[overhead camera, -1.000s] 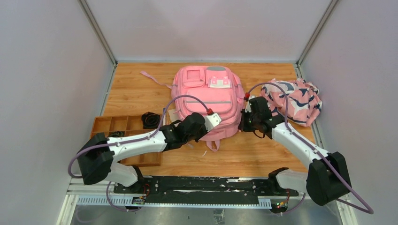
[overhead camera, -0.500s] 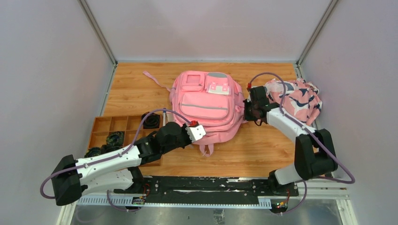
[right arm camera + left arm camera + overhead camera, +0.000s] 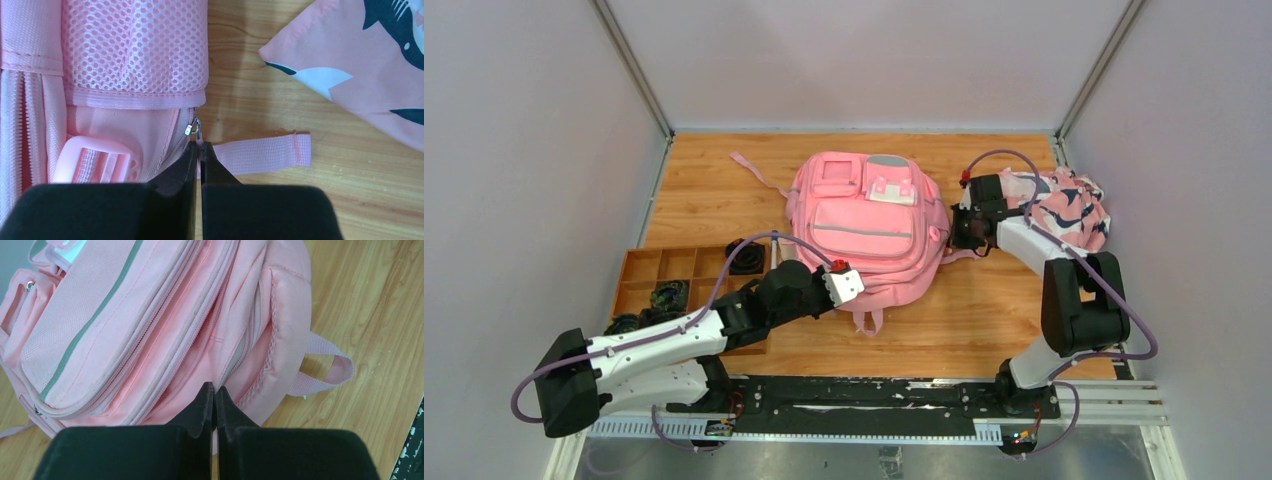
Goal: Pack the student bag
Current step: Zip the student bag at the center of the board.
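Note:
The student bag (image 3: 864, 215) is a pink backpack with grey trim, lying front up in the middle of the table. My left gripper (image 3: 852, 285) is at its near-left bottom edge. In the left wrist view the left gripper (image 3: 214, 388) is shut, pinching the bag's (image 3: 125, 330) fabric at a side seam. My right gripper (image 3: 956, 235) is at the bag's right side. In the right wrist view the right gripper (image 3: 199, 145) is shut on the pink zipper pull (image 3: 198, 140), just below the mesh side pocket (image 3: 135, 50).
A pink cloth with a navy-white pattern (image 3: 1064, 210) lies at the right, close to my right arm. A brown compartment tray (image 3: 639, 262) with black coiled items (image 3: 746, 257) stands at the left. A loose strap end (image 3: 260, 155) lies on the wood.
My left gripper pulled back toward the near left and the bag shifted with it, then stayed still. My right gripper moved back and right along the bag's side.

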